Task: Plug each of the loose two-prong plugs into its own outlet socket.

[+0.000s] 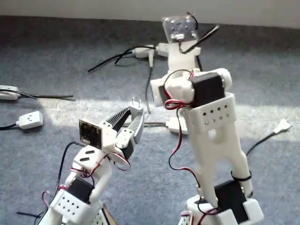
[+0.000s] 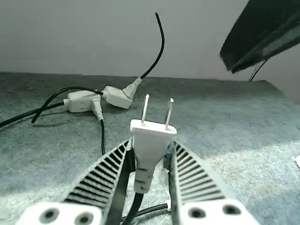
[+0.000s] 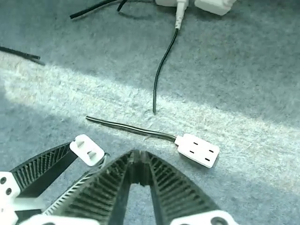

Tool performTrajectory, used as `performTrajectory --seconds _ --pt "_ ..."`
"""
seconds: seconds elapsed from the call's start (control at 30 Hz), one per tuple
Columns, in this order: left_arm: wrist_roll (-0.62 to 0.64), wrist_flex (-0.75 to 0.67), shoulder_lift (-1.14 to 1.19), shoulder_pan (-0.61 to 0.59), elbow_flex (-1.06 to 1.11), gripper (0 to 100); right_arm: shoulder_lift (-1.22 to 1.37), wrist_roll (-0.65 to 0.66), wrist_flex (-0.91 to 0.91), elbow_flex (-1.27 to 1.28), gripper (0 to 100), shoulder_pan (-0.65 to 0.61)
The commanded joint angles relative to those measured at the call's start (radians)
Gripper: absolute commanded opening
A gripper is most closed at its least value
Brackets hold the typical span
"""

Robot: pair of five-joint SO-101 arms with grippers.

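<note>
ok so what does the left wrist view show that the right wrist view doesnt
Only the left wrist view: the wall beyond the carpet. Only the right wrist view: a loose outlet socket on the carpet. Both: the right gripper, shut and empty, the two-prong plug clamped in the left gripper, and the far socket block with plugs in it.

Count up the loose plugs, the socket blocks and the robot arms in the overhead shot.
Loose plugs: 2
Socket blocks: 5, one cut off at the left edge
Robot arms: 2
Total: 9
</note>
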Motion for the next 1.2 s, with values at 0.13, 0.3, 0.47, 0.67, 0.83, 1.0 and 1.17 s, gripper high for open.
performTrajectory --seconds 0.13,0.3,0.47,0.67,0.83,1.0,1.17 --pt "0.014 -0.040 -0.005 0.050 0.021 1 -0.038 0.064 0.019 0.047 1.9 -0.139" --pt "-0.011 -0.040 -0.005 0.102 0.021 1 -0.038 0.071 0.019 0.047 1.9 -0.205" --pt "-0.140 -0.044 -0.013 0.160 0.021 1 -0.031 0.091 0.019 0.058 1.9 -0.219" --pt "-0.150 -0.046 -0.013 0.154 0.021 1 -0.039 0.095 0.019 0.090 4.7 -0.214" --pt "-0.150 -0.041 -0.008 0.128 0.021 1 -0.062 0.095 0.019 0.073 14.2 -0.177" --pt "-0.150 -0.041 -0.013 0.094 0.021 1 -0.091 0.135 -0.008 0.067 14.5 -0.134" --pt "-0.149 -0.041 -0.013 0.099 0.021 1 -0.068 0.255 -0.007 0.076 14.6 -0.131"
